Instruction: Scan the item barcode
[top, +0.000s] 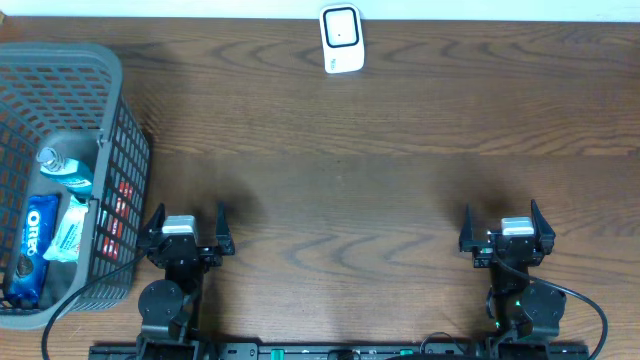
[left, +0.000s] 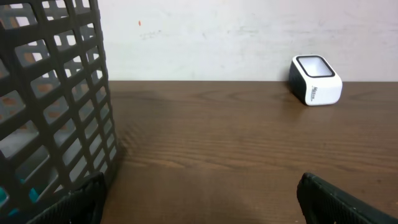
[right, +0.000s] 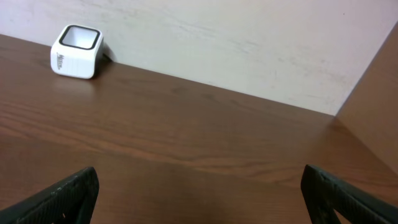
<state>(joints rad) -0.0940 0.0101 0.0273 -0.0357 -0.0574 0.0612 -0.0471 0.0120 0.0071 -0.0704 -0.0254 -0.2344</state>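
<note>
Altogether, one scanner (top: 341, 38), one basket (top: 70, 55), one Oreo pack (top: 32, 250), and a few other items.

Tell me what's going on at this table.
Nothing is being handled yet. Both arms sit at the near edge, left claw and right claw open and empty. The items, an Oreo pack among them, lie in the basket beside the left arm; the white scanner stands at the far edge of the table.

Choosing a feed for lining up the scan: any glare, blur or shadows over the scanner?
Overhead: scanner evenly lit, no glare. Left wrist: scanner sharp, the near basket mesh slightly soft. Right wrist: scanner clear, end effector fingers blurred at the bottom corners.
</note>
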